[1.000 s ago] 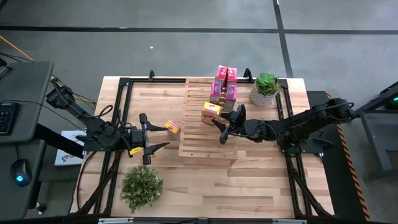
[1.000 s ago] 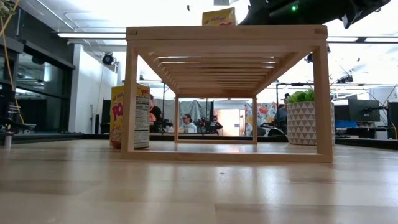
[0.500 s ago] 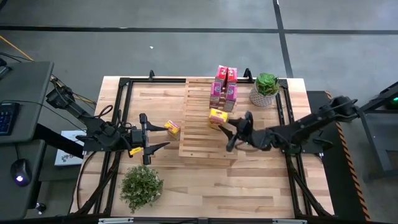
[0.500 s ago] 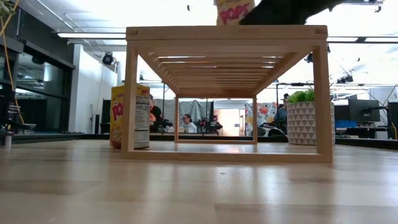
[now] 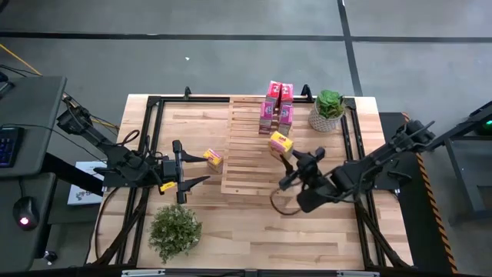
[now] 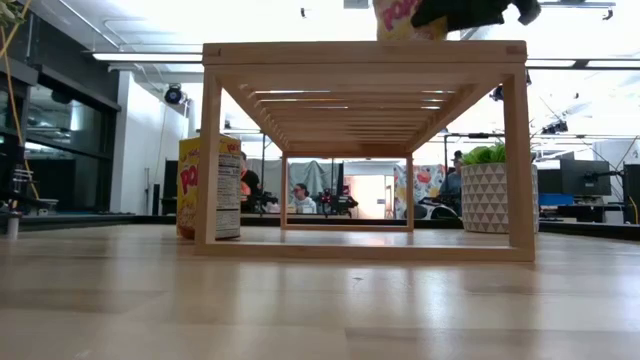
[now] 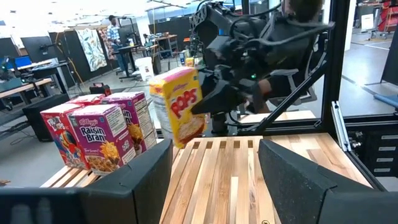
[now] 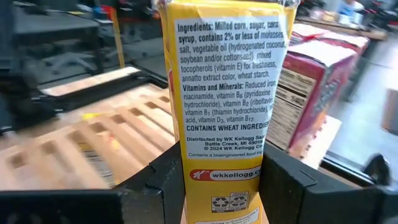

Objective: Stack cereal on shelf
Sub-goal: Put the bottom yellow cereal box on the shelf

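Right gripper (image 5: 290,163) clamped on yellow cereal box (image 5: 280,144), box lifted above shelf (image 5: 247,178), near pink boxes (image 5: 277,114) standing at far end of slats.

Left gripper (image 5: 192,161) waiting over table beside shelf, fingers spread, holding nothing; second yellow box (image 5: 214,158) upright on table just ahead of it.

For good placement:
- keep box upright, long face square to pink row
- set down beside row, base across slats, not in gap
- lower until base rests, then release
- avoid nudging pink boxes, potted plant (image 5: 328,108) nearby
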Robot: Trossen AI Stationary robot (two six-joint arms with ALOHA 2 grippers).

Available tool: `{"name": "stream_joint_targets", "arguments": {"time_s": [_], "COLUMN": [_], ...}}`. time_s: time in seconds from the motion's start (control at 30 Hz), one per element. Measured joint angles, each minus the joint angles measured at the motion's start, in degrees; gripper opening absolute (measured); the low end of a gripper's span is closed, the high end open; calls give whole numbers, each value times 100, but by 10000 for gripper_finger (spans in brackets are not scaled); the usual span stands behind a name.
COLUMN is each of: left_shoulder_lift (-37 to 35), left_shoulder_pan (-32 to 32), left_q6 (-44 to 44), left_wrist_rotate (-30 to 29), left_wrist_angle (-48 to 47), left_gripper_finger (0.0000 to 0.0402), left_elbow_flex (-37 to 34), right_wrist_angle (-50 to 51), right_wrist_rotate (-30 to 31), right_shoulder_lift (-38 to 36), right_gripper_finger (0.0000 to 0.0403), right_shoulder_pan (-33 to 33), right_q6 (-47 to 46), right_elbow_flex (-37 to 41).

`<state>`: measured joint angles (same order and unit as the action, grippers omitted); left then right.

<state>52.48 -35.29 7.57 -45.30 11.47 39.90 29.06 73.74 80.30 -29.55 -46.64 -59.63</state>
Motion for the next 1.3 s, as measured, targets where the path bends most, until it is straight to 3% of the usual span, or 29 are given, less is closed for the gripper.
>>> {"name": "stream_joint_targets", "arguments": {"time_s": [0.2, 0.4, 0.6, 0.8, 1.07, 1.3], "left_shoulder_lift": [-1, 0, 1, 0, 1, 1], "left_shoulder_pan": [0, 0, -2, -2, -2, 0], "left_q6": [4, 2, 0, -2, -103, -98], "left_wrist_rotate": [0, 22, 193, 192, 192, 192], "left_wrist_angle": [-5, -12, -12, -10, -5, -1], "left_gripper_finger": [227, 227, 227, 227, 227, 227], "left_elbow_flex": [0, 0, 0, 0, 0, 0], "right_wrist_angle": [1406, 1867, 2446, 2916, 3211, 3376], "right_wrist_rotate": [-299, -703, -798, -348, -1082, -299], "right_shoulder_lift": [342, 375, 261, -104, 12, -5], "right_gripper_finger": [157, 157, 157, 157, 157, 157], "right_shoulder_pan": [346, 242, -203, -1015, -1447, -1393], "right_q6": [-1030, -1323, -1350, -1528, -1737, -978], "right_elbow_flex": [-517, -632, -632, -967, -1250, -2054]}}
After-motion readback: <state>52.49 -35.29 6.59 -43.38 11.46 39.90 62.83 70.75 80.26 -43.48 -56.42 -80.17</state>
